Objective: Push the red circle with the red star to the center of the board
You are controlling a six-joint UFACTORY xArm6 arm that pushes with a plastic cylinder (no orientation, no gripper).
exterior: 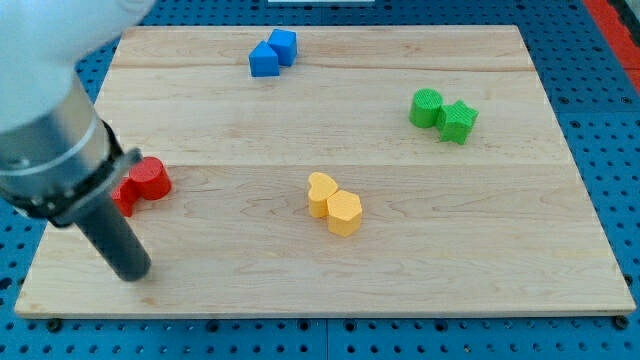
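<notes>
The red circle point(150, 177) sits near the board's left edge, touching the red star point(124, 195), which lies just to its left and is partly hidden behind my rod. My tip point(133, 271) rests on the board below and slightly left of the red pair, a short gap from them. The wooden board point(420, 250) fills most of the view.
A blue pair of blocks point(272, 53) sits at the view's top. A green circle point(426, 107) touches a green star point(458, 121) at the right. A yellow heart point(321, 192) touches a yellow hexagon point(344, 212) near the middle. Blue pegboard point(610, 120) surrounds the board.
</notes>
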